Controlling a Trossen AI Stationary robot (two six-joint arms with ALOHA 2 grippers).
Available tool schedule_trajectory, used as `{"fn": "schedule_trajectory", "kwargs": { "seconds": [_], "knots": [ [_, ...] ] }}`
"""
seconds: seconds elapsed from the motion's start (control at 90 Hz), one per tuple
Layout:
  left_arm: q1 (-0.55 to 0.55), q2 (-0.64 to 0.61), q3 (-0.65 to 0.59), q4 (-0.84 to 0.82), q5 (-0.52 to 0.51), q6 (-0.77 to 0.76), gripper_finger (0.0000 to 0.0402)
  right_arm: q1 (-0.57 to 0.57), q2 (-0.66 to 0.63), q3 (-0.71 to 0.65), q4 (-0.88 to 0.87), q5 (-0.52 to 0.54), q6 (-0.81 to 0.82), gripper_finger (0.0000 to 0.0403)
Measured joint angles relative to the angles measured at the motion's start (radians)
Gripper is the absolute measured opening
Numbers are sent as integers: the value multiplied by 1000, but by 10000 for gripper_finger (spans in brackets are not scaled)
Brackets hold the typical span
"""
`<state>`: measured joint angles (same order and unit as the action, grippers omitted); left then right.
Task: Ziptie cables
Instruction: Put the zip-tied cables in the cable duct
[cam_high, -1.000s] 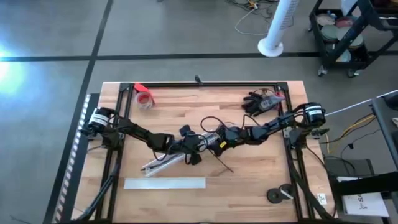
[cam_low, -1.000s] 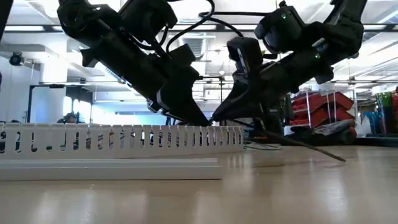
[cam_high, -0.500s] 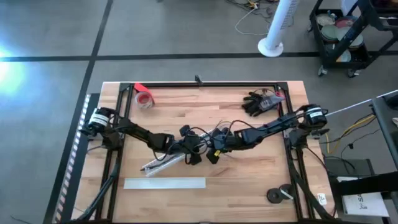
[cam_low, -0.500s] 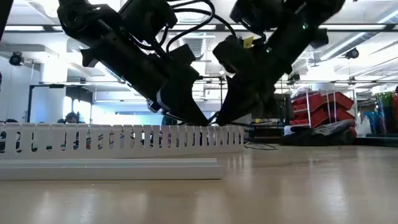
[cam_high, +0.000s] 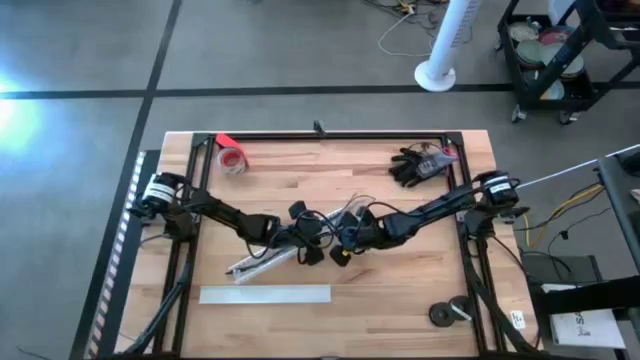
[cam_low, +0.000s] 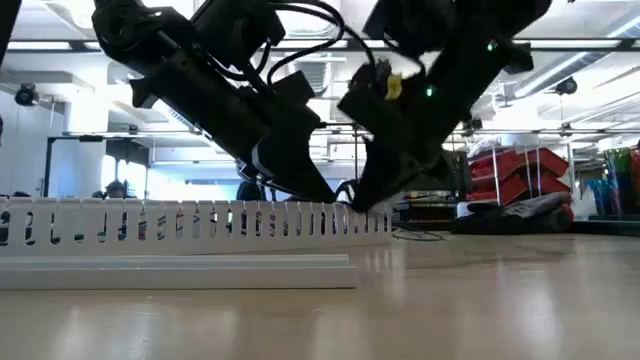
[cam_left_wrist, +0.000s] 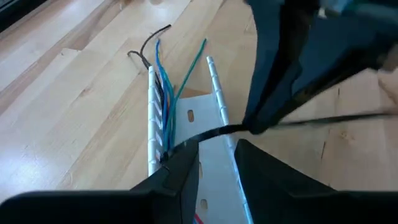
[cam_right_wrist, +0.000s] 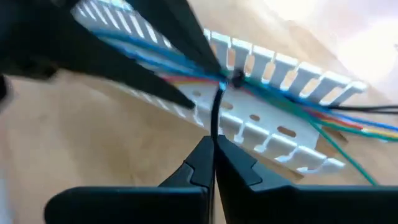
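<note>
Running lengthwise along the slotted white duct (cam_left_wrist: 208, 134) mid-surface, the cables (cam_left_wrist: 166, 93) fan out past its end. My right end effector (cam_right_wrist: 213, 151) is clamped on a black ziptie (cam_right_wrist: 216, 112); left end effector (cam_left_wrist: 217, 155) spread apart.

Two white strips (cam_high: 265, 294), one tape roll (cam_high: 233, 160).

Table: a wooden top (cam_high: 300, 320) is seen.
Slotted white channel (cam_high: 262, 262): laid just beside the left fingers.
White strip (cam_high: 265, 294): nearer the front edge.
Red tape roll (cam_high: 233, 159), black glove (cam_high: 412, 166): well apart from both fingers.
</note>
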<state>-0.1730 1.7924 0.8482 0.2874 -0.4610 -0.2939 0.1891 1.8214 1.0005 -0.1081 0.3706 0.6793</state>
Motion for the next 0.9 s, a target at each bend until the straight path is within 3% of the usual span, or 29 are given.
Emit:
{"fn": "schedule_trajectory", "kwargs": {
  "seconds": [0.344, 0.9],
  "knots": [
    [1, 0, 0, -1, 0, 0, 98, 3, -2, 15, -16, 48, -27, 0],
    [0, 0, 0, -2, 0, 0, 98, 5, -3, 53, -87, 17, -27, 0]
  ]
}}
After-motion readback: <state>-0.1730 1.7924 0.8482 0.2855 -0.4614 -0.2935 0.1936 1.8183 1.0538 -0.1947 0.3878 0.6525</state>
